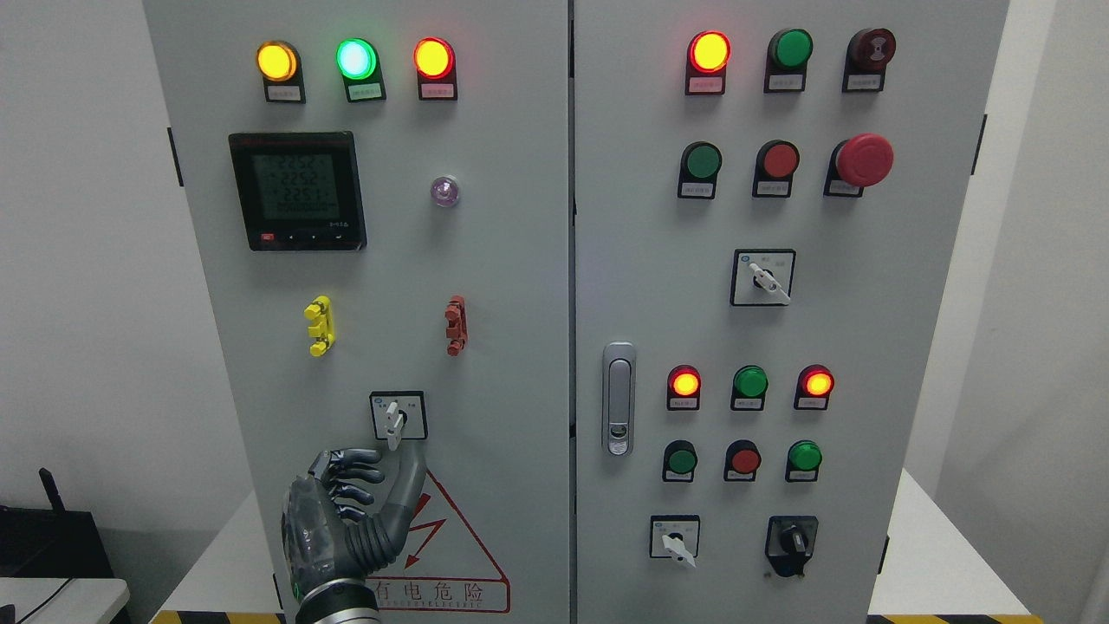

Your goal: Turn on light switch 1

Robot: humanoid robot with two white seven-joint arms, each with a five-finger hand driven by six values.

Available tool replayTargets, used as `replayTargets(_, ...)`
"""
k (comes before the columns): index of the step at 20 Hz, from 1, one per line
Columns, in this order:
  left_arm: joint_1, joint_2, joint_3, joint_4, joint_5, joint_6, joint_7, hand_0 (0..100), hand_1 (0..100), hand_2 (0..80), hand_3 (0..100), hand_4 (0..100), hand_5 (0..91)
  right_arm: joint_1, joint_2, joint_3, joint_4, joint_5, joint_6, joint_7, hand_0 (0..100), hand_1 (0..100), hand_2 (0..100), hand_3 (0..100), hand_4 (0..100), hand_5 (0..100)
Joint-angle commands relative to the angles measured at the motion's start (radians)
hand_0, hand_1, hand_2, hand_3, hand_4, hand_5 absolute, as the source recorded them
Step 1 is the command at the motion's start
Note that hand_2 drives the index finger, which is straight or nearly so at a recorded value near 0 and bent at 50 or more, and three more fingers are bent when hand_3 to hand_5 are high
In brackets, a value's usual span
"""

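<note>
The left hand (pixel 346 511) is up against the left door of the grey control cabinet (pixel 511 286), rising from the bottom edge, dark and metallic, its thumb stretched upward to the right and the other fingers loosely curled to the side, holding nothing. The tip of that thumb sits just under the rotary switch (pixel 398 416), very close, though I can't tell whether it touches. And here's the switch itself: a small square black-framed plate low on the left door, white face, tiny labels at the top corners too small to read, and a white lever handle in the middle pointing almost straight down, tilted slightly off vertical. Right below it, partly behind the hand, a red-outlined warning triangle (pixel 459 555) with a lightning bolt and red characters underneath. Higher on the same door, a yellow fitting (pixel 319 326) and a red fitting (pixel 456 325) sit side by side, well apart, and above them a black digital meter (pixel 297 191) with a lit greenish display. Along the top, three lamps glow: amber (pixel 277 61), green (pixel 356 59), red (pixel 433 58). On the right door a silver latch handle (pixel 618 399) stands near the seam, with rows of red and green buttons and more rotary switches beyond. No right hand showing.
</note>
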Motion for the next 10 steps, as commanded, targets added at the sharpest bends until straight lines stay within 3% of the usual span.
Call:
replayTargets(1, -0.016, -0.002, 0.013, 0.006, 0.002, 0.005, 0.001, 6, 57, 49.0, 67, 75, 67.7, 0.0, 0.0, 0.02, 0.0, -0.026, 0.001, 0.001, 12, 39, 0, 0, 0, 0)
replayTargets(10, -0.031, -0.002, 0.015, 0.008, 0.011, 0.02, 0.0, 6, 57, 49.4, 67, 75, 67.7, 0.0, 0.0, 0.02, 0.0, -0.026, 0.001, 0.001, 12, 39, 0, 0, 0, 0)
